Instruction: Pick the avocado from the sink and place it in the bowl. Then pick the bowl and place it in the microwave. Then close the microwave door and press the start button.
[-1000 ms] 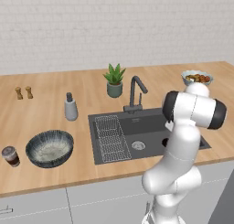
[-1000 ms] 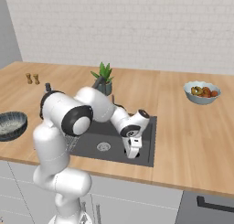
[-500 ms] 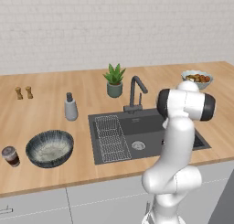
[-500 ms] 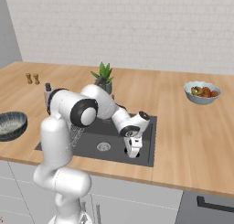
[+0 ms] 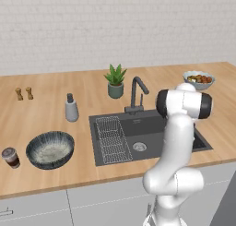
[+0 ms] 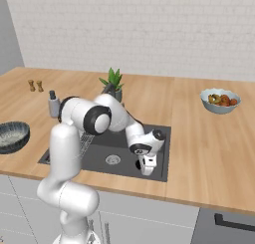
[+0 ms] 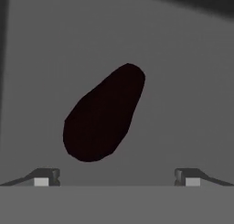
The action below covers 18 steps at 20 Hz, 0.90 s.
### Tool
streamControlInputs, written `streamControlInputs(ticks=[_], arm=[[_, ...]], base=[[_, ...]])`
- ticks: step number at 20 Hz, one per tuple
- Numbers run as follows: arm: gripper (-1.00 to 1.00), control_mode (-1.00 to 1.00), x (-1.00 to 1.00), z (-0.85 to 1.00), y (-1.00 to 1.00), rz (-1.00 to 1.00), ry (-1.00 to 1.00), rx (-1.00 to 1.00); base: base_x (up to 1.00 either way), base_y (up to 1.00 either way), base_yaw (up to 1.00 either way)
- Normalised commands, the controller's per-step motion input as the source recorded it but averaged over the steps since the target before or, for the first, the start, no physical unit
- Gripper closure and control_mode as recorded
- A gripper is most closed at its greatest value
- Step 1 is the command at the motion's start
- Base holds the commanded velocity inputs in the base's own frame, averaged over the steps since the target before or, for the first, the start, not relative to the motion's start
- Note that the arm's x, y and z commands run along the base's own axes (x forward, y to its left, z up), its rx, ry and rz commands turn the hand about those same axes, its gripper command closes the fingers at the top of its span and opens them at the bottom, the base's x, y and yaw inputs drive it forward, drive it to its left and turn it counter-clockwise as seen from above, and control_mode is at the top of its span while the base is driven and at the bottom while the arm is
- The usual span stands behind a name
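The 2-finger gripper [image 7: 117, 182] is held with jaws wide above the near-black pear-shaped avocado [image 7: 101, 115], which lies askew on the dark grey sink [image 6: 99, 161] floor; a slip is risked if the tapered fruit is pinched off-centre.

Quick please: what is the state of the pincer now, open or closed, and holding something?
Pincer: open, holding nothing; small near-black avocado lies ahead between its tips.

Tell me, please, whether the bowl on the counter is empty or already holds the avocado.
Empty: the bowl shows only its pale inside, and the avocado lies on the sink floor.
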Motion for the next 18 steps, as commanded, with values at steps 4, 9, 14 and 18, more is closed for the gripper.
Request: streamControlInputs(ticks=[4, 9, 14, 18], arm=[[-1.00, -1.00, 0.25, -0.26, -0.12, -0.09, -0.11, -0.03], [-1.00, -1.00, 0.31, -0.49, -0.03, -0.07, -0.03, -0.04], [1.00, -1.00, 0.34, -0.47, 0.00, -0.03, 0.00, -0.01], [1.00, -1.00, 0.04, -0.09, 0.01, 0.00, 0.04, 0.00]], base=[[0.00, 0.00, 0.00], [0.00, 0.00, 0.00], [0.00, 0.00, 0.00], [0.00, 0.00, 0.00]])
